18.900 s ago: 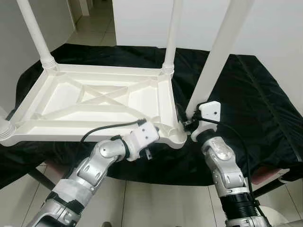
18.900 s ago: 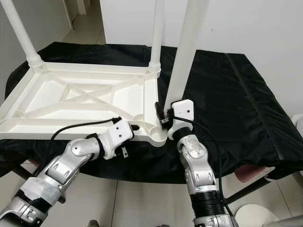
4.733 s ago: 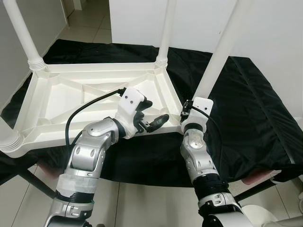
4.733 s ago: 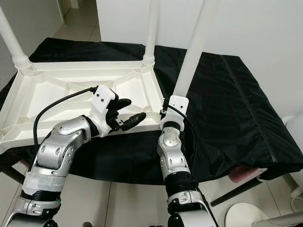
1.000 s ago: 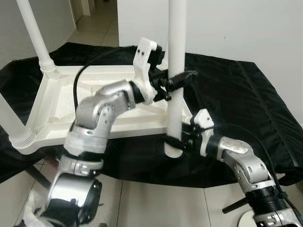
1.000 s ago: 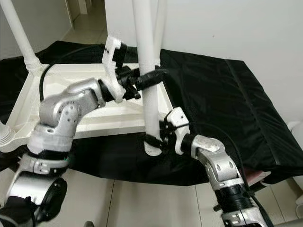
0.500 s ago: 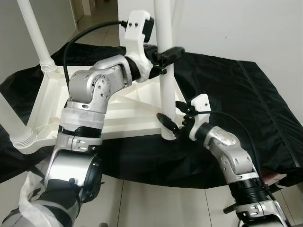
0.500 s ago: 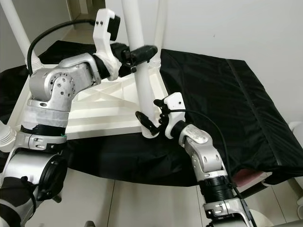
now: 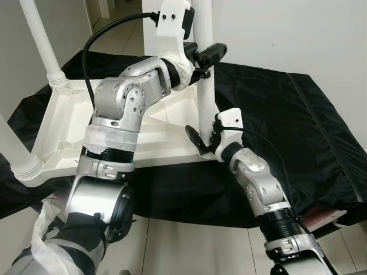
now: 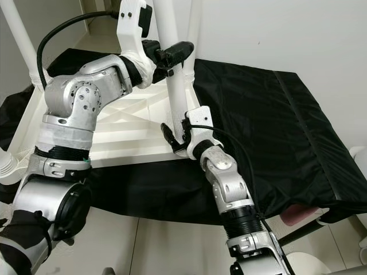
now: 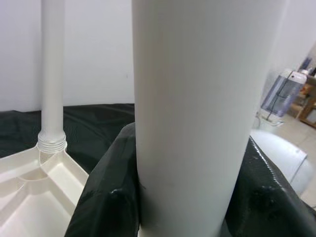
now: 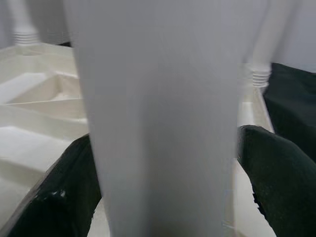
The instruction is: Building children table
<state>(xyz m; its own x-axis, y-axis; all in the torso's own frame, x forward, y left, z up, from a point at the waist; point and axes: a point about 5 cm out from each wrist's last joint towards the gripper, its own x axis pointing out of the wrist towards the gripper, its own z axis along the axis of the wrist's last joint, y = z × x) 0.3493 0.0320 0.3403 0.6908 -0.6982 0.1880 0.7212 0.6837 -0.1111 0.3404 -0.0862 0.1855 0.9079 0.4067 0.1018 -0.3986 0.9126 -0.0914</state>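
Observation:
A white plastic children's table [image 9: 69,123] lies upside down on a black cloth. A loose white leg [image 9: 205,91] stands upright at its near right corner; whether its foot sits in the socket is hidden. My left gripper [image 9: 207,57] is shut on the leg high up. My right gripper [image 9: 202,140] is open around it low down, just above the corner. In the left wrist view the leg [image 11: 197,123] runs between two black fingers [image 11: 101,207]. In the right wrist view the leg [image 12: 158,123] is also flanked by fingers [image 12: 281,182].
Fitted legs rise at the back left corner [image 9: 43,46], the near left corner [image 9: 14,152] and the back right corner [image 10: 192,40]. The black cloth [image 9: 298,126] reaches far to the right. A white wall stands behind, with tiled floor below the near edge.
Both arms have carried the leg up and back from in front of the table's edge to its near right corner. My left arm is higher now.

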